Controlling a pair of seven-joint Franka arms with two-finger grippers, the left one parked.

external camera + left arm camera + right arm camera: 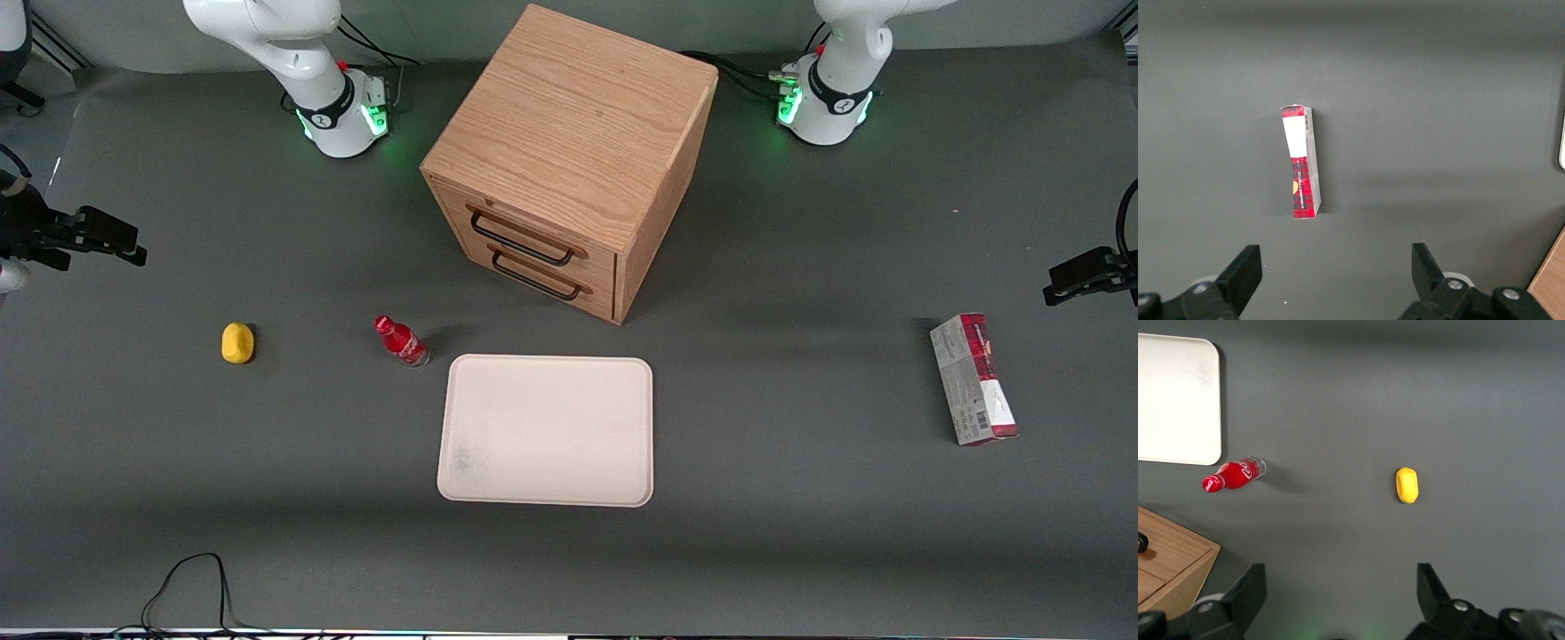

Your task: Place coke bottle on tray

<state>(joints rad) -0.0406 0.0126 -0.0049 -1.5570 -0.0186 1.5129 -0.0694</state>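
Nearby, the coke bottle (402,341) stands beside the bare tray (547,430); tool (1338,600) spread wide.

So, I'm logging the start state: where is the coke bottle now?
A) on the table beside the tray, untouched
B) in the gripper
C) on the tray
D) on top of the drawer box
A: the bottle sits on the table just off the tray, and the open gripper hangs apart from it, holding nothing.
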